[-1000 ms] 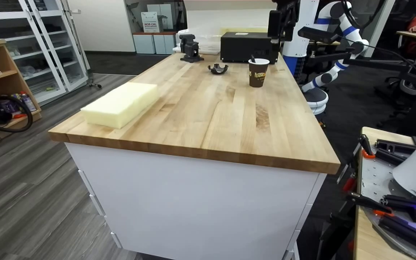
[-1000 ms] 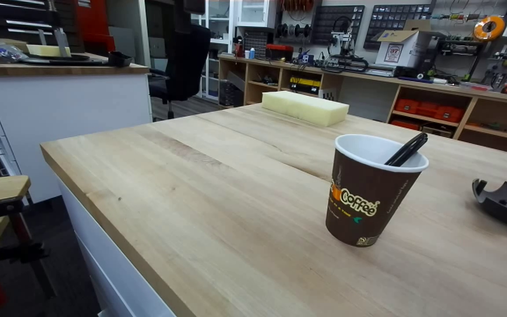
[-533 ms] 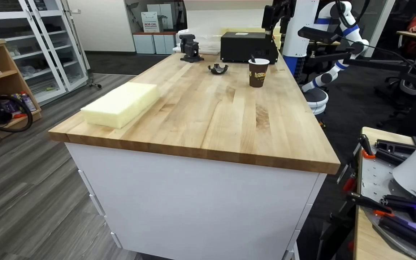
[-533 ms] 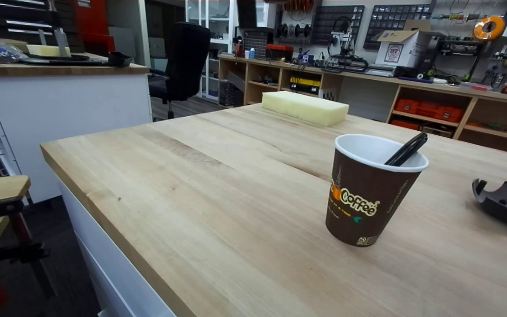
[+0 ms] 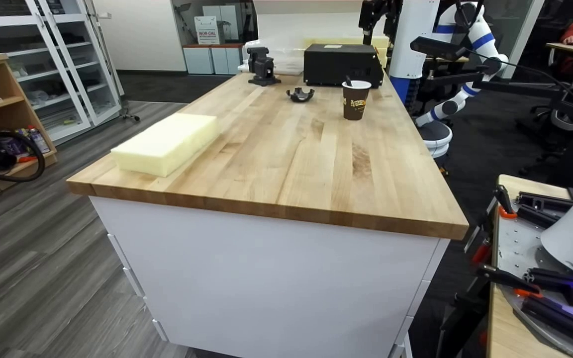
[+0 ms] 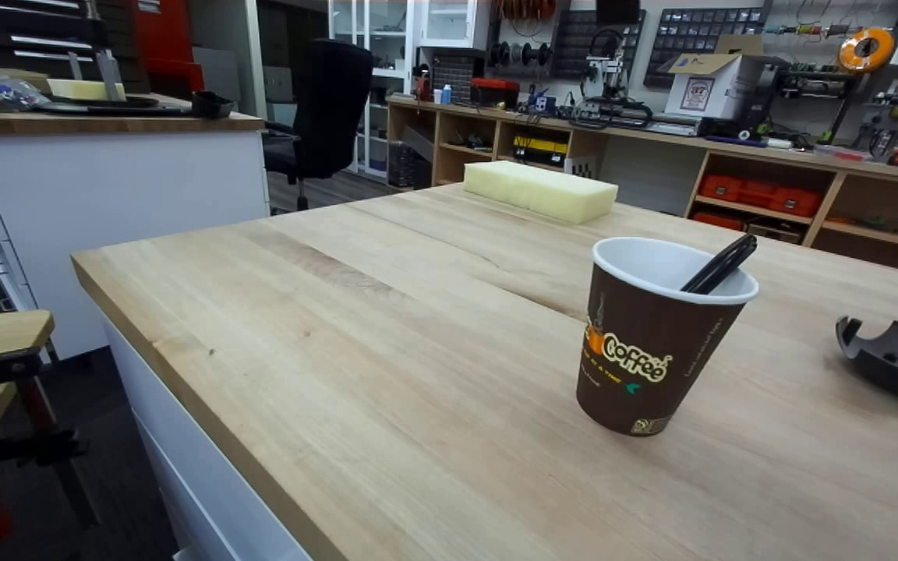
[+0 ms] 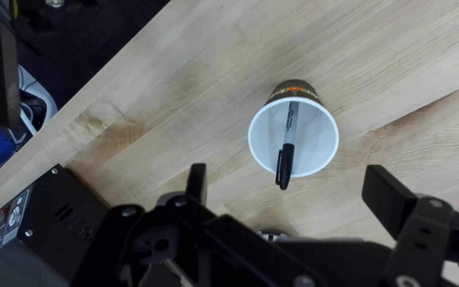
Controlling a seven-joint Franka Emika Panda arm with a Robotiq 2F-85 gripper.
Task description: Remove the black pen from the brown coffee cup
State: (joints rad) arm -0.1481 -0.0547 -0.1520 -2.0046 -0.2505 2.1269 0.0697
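The brown coffee cup stands upright on the wooden table; it also shows in an exterior view and in the wrist view. The black pen leans inside it, its capped end sticking out over the rim. In the wrist view the pen has a black cap with a clip and a grey barrel. My gripper is open and empty above the table, its fingers to either side of the pen's cap end in the picture, touching nothing. In an exterior view the gripper hangs high behind the cup.
A black box stands behind the cup; it shows at lower left in the wrist view. A dark curved part lies near the cup. A dark stand and a yellow foam block are on the table.
My gripper has moved left in an exterior view. In an exterior view a dark arm part at the top edge has moved right. The cup and pen have not moved.
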